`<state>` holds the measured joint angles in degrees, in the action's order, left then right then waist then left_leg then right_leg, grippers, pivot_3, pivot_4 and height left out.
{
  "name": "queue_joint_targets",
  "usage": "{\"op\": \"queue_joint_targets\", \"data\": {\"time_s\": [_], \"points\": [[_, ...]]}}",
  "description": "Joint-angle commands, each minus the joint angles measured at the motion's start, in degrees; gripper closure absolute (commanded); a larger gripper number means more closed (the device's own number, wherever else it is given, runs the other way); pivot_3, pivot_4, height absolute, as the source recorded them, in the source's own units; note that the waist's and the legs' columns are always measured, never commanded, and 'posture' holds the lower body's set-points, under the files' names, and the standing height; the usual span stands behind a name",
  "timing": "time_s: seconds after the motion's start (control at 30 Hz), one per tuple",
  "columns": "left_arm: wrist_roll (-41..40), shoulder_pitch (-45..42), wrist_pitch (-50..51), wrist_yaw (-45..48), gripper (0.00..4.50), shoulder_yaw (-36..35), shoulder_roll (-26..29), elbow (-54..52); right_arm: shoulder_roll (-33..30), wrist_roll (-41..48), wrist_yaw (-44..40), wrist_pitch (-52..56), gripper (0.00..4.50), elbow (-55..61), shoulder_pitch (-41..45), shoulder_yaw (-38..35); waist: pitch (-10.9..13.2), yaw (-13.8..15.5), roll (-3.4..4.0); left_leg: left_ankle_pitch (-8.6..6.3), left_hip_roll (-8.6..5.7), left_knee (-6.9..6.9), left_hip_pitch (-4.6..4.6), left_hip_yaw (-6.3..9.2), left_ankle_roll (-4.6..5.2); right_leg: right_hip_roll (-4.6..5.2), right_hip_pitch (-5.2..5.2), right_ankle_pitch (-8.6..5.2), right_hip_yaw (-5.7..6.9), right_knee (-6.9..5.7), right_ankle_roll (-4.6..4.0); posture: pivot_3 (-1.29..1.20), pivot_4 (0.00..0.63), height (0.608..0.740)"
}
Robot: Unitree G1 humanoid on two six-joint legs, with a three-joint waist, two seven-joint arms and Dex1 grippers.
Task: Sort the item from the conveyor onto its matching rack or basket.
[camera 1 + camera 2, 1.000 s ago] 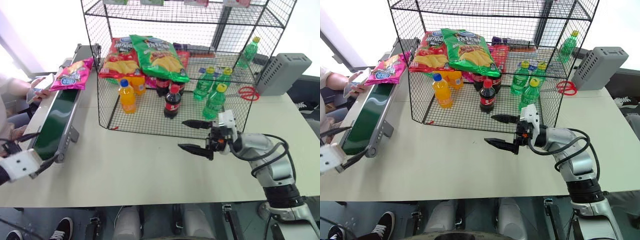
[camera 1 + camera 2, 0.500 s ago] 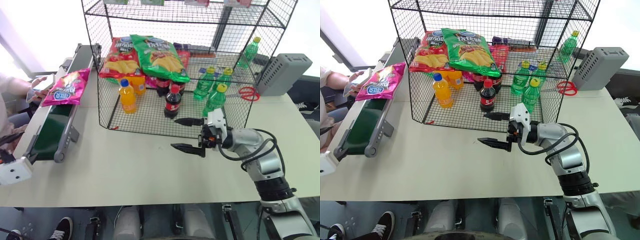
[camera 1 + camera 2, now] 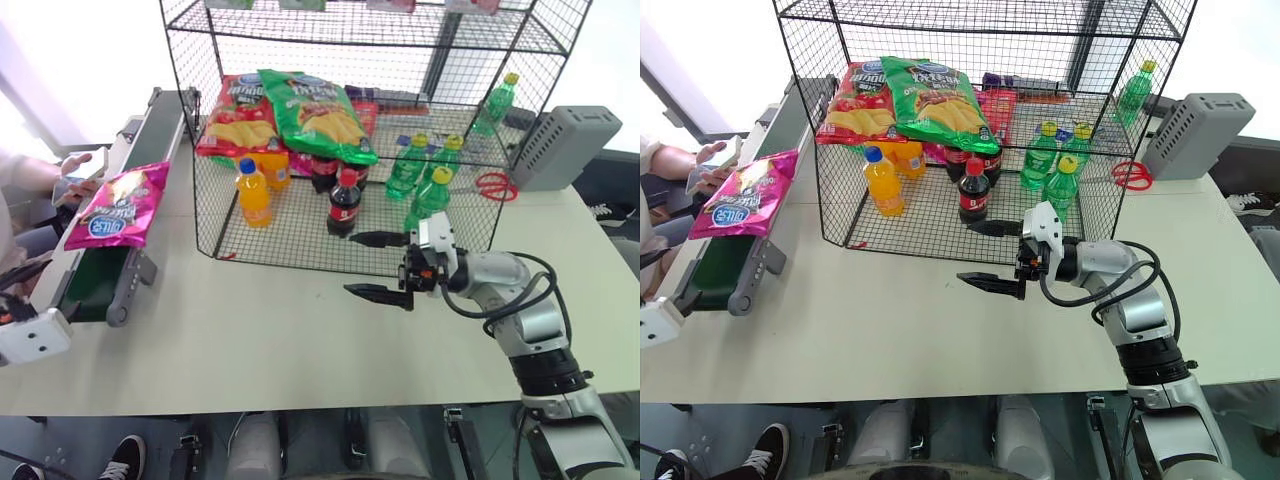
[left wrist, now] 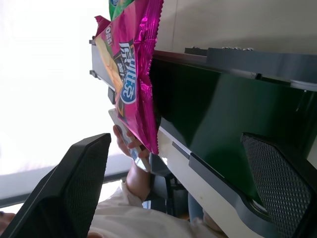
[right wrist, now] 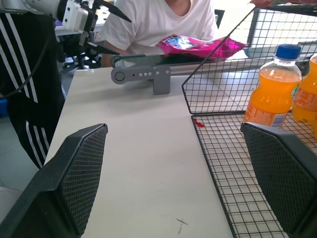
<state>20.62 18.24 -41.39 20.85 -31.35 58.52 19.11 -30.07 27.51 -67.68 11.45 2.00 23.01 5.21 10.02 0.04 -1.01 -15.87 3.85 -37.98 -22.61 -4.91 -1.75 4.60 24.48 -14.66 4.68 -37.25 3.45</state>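
**Both claws released, pink chip bag riding the conveyor**

The right claw (image 3: 382, 266) hovers low over the bench (image 3: 300, 330), just in front of the rack (image 3: 300, 215), with its two black fingers spread wide and nothing between them; it points across toward the robot's left. In the right wrist view its fingers (image 5: 74, 168) frame the bench top and the corner of the rack's lowest tier, where an orange soda bottle (image 5: 271, 89) stands upright.

The left claw (image 5: 106, 29) sits off the near end of the conveyor (image 3: 100, 270), at the robot's far left, also released and empty. In its own wrist view its fingers (image 4: 81, 183) stand well apart, with the dark green belt (image 4: 208, 124) beyond them.

The magenta-pink chip bag (image 3: 110, 204) lies face up on the belt, partway along it and overhanging the frame, well apart from both claws. A person's hand (image 4: 126, 141) shows beside the conveyor, behind the bag.

On the rack's second tier from the bottom rest a red chip bag (image 3: 235, 115) and a green chip bag (image 3: 315, 110) leaning over it, and on the bottom tier three cola bottles (image 3: 342, 203), and several green bottles (image 3: 420, 170). A grey box (image 3: 565, 145) and red scissors (image 3: 497, 186) lie on the bench right of the rack.
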Motion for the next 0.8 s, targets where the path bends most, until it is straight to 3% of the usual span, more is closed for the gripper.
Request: {"op": "queue_joint_targets", "data": {"time_s": [0.03, 0.7, 0.8], "points": [[-0.42, -1.23, 0.88, -1.12, 0.00, 1.31, 0.87, -0.35, 0.10, -0.26, 0.19, -1.58, 0.00, 0.20, 1.70, -1.45, 0.00, -0.02, 0.00, 0.00, 0.00, 0.00, 0.00, 0.00, 0.00, 0.00, 0.00, 0.00, 0.00, 0.00, 0.00, 0.00, 0.150, 0.740], [-1.32, -6.66, 2.32, -1.12, 0.00, 8.09, 1.64, 3.20, -1.43, -2.19, 1.11, -4.43, 0.00, -1.04, 2.19, -3.57, 0.00, -0.78, 0.00, 0.00, 0.00, 0.01, 0.00, 0.00, 0.00, -0.01, 0.01, 0.01, 0.00, -0.04, 0.01, 0.00, 0.150, 0.740], [-4.13, -7.23, 2.12, 0.85, 0.87, 8.83, 1.10, 3.20, -2.06, -2.44, 1.04, -4.80, 0.00, -1.73, 2.59, -4.21, 0.00, -0.78, 0.00, 0.00, 0.00, 0.01, 0.00, 0.00, 0.00, -0.01, 0.01, 0.01, 0.00, -0.04, 0.01, 0.00, 0.150, 0.740]]}}
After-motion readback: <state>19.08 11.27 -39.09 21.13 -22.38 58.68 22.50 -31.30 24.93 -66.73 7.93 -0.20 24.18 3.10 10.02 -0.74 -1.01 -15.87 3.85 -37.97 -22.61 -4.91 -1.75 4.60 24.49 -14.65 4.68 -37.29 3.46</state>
